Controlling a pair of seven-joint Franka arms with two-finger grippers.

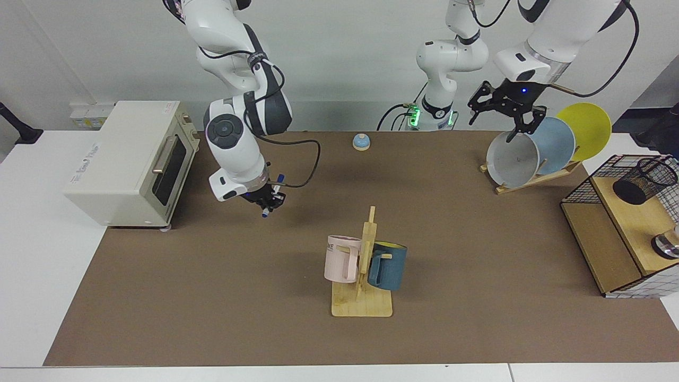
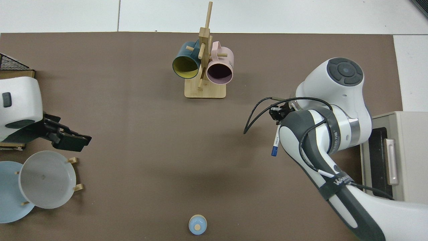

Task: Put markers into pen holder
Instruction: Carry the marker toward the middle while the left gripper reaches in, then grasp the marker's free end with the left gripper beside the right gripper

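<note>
Right gripper (image 1: 267, 202) clamps marker (image 2: 275, 143) above mat, near toaster oven (image 1: 127, 162). Left gripper (image 1: 504, 114) spread, holding nothing, over plate rack (image 1: 530, 179).

Bright, even overhead light in both views. Soft, faint shadows lie on the brown mat (image 1: 212, 297). No glare; everything is sharp.

Legible text, few items: pink mug (image 1: 342, 258), dark capitals "ME" on its side by the rim, remainder hidden. Toaster oven (image 1: 129, 162), slanted script on the top, unreadable. Right arm (image 2: 337, 174), link lettering, only partly readable.
</note>
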